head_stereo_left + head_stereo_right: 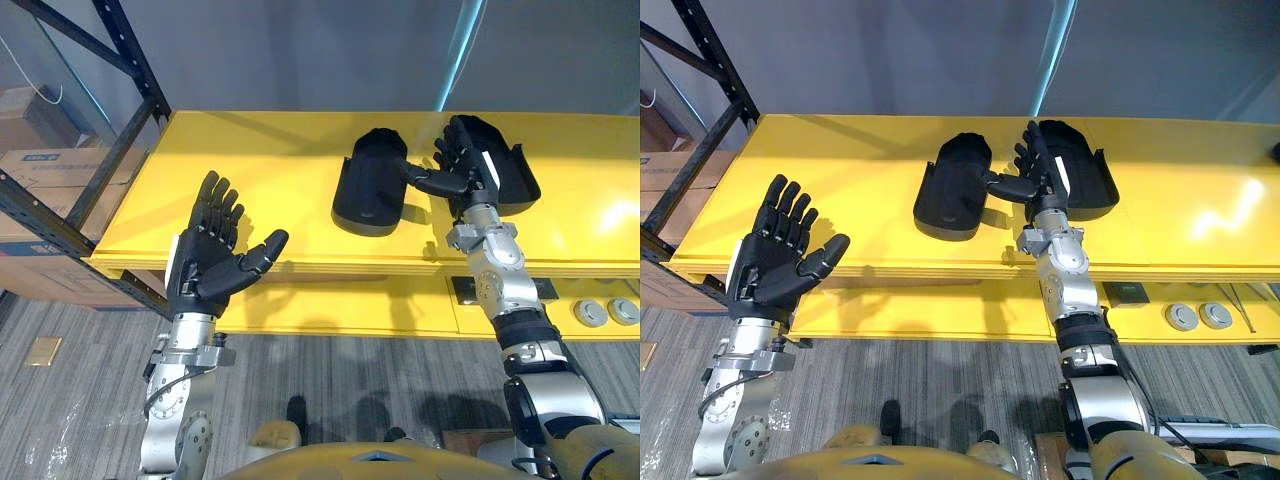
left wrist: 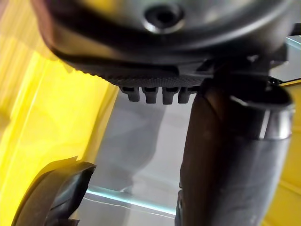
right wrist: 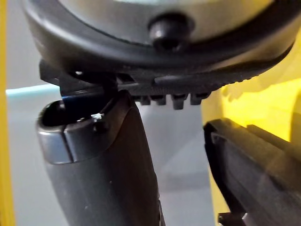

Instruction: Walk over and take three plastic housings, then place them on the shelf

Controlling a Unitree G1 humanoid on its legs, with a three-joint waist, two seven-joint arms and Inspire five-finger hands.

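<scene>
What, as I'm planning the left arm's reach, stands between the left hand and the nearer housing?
Nothing visible: bare yellow surface lies between the open left hand and the left housing. The right hand sits on that housing's far side, thumb by its edge.

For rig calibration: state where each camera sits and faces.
Left eye view: head, looking down at yellow table, left housing, right housing; both arms, open left robot hand, right robot hand show.
Right eye view: same scene, slightly offset.
Left wrist view: along its own robot hand, toward the table.
Right wrist view: along its own robot hand, past a housing.
</scene>
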